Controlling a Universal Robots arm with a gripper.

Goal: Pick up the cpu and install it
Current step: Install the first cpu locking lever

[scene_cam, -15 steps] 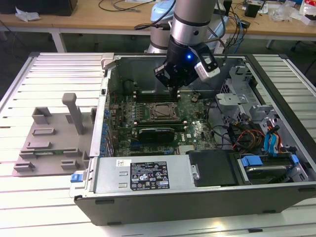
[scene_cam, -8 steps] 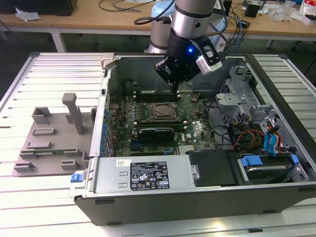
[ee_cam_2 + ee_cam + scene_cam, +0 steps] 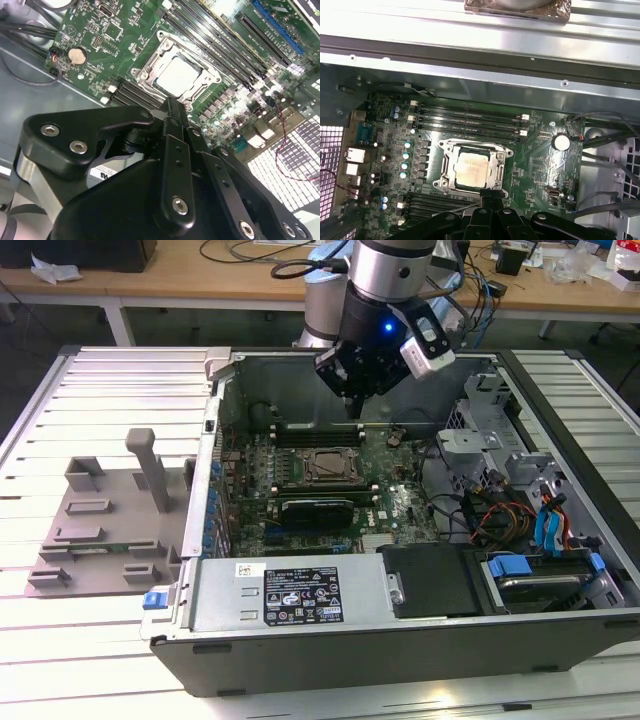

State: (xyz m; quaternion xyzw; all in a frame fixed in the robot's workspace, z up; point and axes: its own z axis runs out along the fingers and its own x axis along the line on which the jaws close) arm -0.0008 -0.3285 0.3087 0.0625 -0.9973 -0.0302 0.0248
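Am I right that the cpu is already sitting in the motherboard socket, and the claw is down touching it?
Half right. In both wrist views the cpu does sit in the socket, but the claw is not touching it. The exterior view shows it hanging above the open case, clear of the motherboard; in the second wrist view the cpu lies apart from it.

No print can be made out. A white sticker and a black label sit on the grey power supply at about seven o'clock in the exterior view; their print stays illegible.
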